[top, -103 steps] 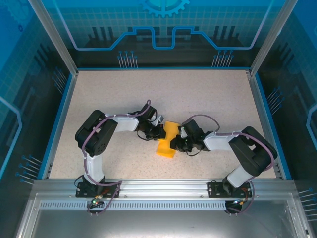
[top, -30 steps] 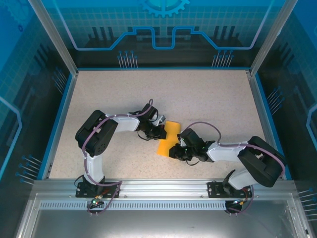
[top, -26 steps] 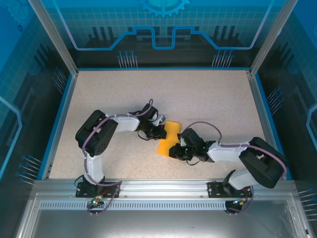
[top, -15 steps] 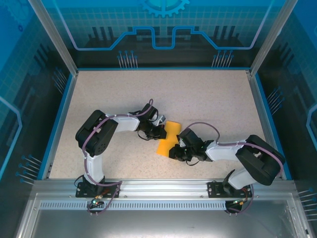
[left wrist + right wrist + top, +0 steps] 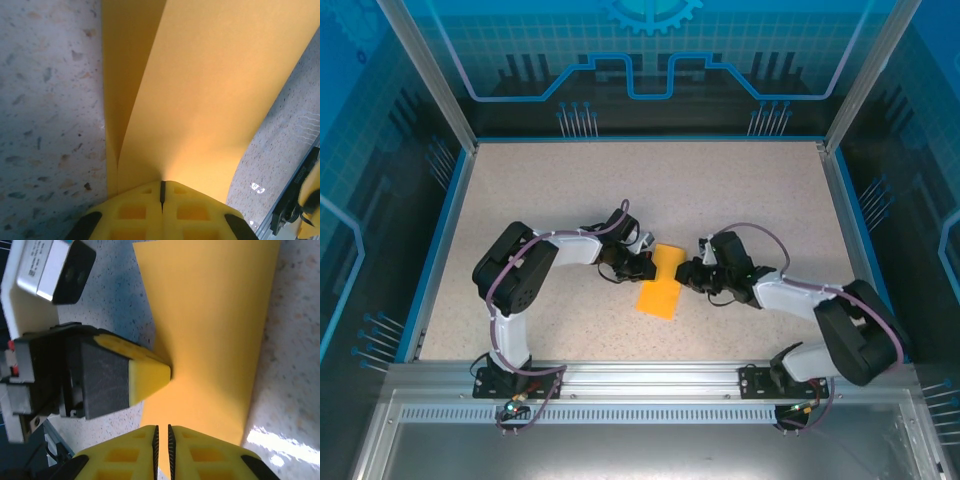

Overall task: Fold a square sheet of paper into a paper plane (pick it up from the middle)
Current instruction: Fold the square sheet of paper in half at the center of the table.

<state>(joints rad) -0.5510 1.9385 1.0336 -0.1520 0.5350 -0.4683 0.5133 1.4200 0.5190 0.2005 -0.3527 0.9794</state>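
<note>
Evidently at risk, centre of surface (image 5: 570, 200): square sheet of paper (image 5: 662, 287), folded to narrow strip, may tear or skew its crease if pulled sideways. Grip: left fingers (image 5: 152, 192) clamp its 9 o'clock edge; right fingers (image 5: 147, 435), nearly together, hover above the table by 3 o'clock edge, holding nothing. Count: one surface, one sheet, two finger pairs.

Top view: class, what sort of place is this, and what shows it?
Probably a robotics lab work cell: a speckled table fenced by an aluminium frame and blue panels, with a left arm and right arm bolted at its near edge, working a paper.
</note>
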